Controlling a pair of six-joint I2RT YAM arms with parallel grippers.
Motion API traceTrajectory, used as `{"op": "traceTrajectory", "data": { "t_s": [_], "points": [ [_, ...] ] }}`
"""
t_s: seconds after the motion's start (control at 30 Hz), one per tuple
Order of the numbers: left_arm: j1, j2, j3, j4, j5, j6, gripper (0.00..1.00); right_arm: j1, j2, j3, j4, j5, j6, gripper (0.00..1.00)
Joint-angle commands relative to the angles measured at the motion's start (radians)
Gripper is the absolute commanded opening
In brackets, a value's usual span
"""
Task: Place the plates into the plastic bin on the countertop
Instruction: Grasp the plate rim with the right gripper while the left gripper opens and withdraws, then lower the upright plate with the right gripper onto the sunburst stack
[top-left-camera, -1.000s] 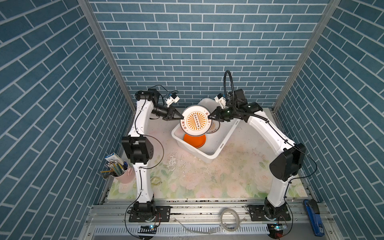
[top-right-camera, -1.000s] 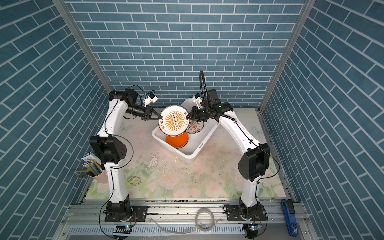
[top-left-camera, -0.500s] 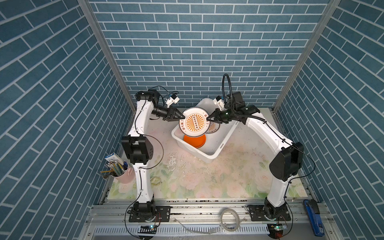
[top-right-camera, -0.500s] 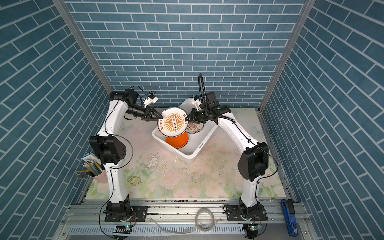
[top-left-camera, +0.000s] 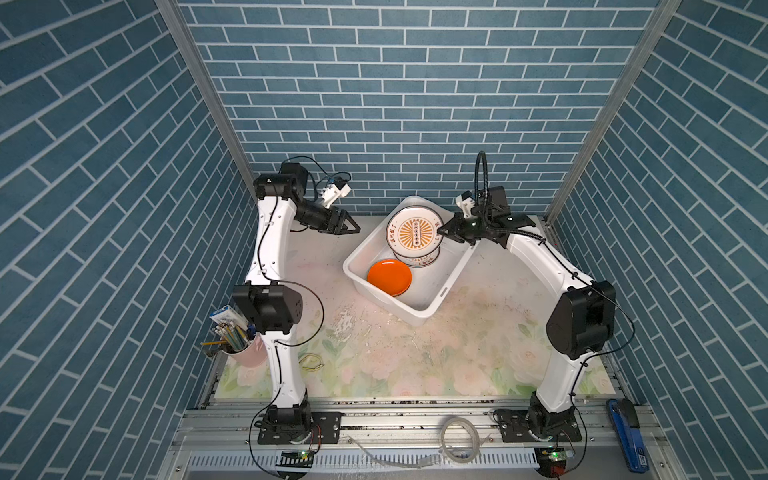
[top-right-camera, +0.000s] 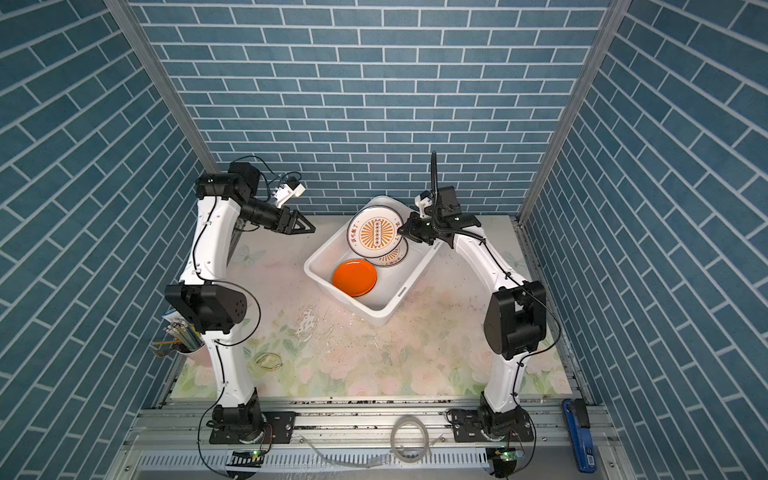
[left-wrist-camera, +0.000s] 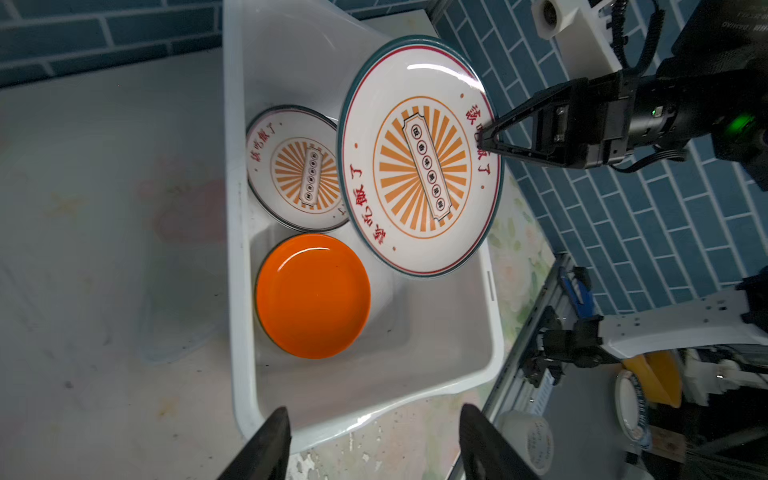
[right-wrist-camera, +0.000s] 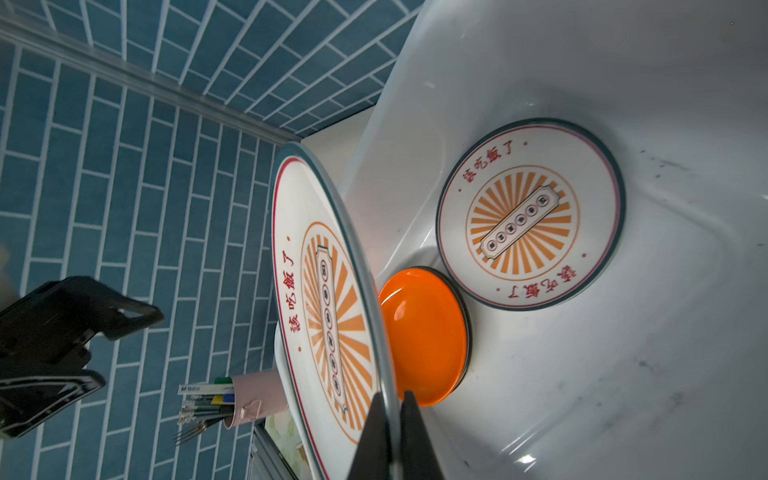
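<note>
While the orange plate (top-left-camera: 389, 277) already lies at the near end of the plastic bin (top-left-camera: 432, 299), with a sunburst plate lying flat at its 1 to 2 o'clock, one large sunburst plate (top-left-camera: 414, 236) hangs tilted above them. The right gripper (top-left-camera: 441, 230) pinches its rim at 3 o'clock; the left gripper (top-left-camera: 351, 223), jaws apart and empty, hovers well clear at 9 o'clock. Judging from this, only lowering and release remain for this plate; no plate shows on the countertop (top-left-camera: 374, 353).

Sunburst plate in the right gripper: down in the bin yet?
Not yet. The large white sunburst plate hangs tilted above the white plastic bin, rim pinched by the right gripper.
</note>
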Motion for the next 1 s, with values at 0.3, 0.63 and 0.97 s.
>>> {"op": "traceTrajectory", "data": {
  "t_s": [0.3,0.63,0.97],
  "points": [
    [0.005,-0.398,-0.385,0.457,-0.136,0.014,0.89,-0.006,0.134,0.112,0.063,0.174,0.071,0.0],
    [0.004,-0.491,-0.575,0.622,-0.039,-0.141,0.9,-0.006,0.233,0.203,0.013,0.233,0.121,0.0],
    [0.004,-0.532,-0.656,0.659,-0.011,-0.185,0.9,0.0,0.283,0.238,-0.007,0.242,0.152,0.0]
  ]
}}
